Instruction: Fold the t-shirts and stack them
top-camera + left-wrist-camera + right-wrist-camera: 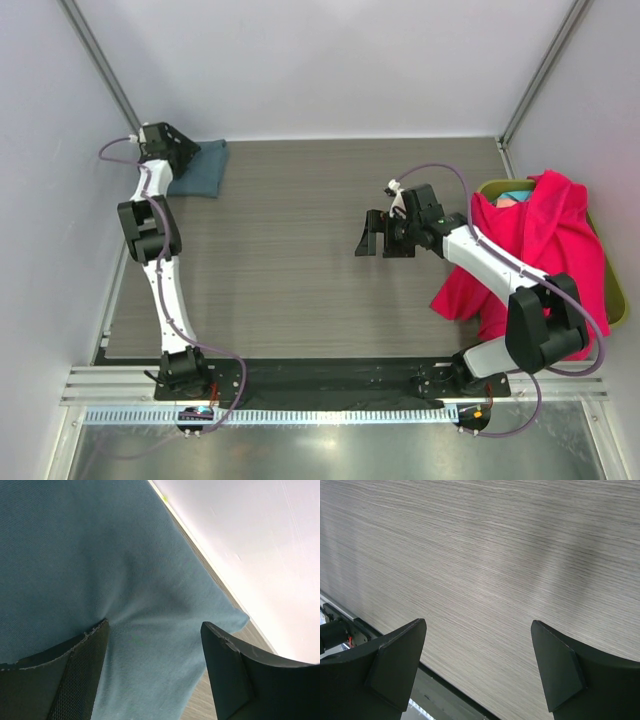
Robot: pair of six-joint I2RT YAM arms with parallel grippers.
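The folded grey-blue t-shirt [205,168] is located at the far-left corner of the table [290,300], beneath the left gripper [155,630], whose jaws are held apart, 1 finger [85,665] puckering the cloth. The right gripper [479,645] is spread wide above the table. The pink-red t-shirt [545,240] is draped over the bin [616,290]. It is judged limp and light, and is best pinched at a hem. The bin's contents are largely hidden.

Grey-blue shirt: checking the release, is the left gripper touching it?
Touching. Left wrist view: the grey-blue shirt puckers against one finger of the left gripper.
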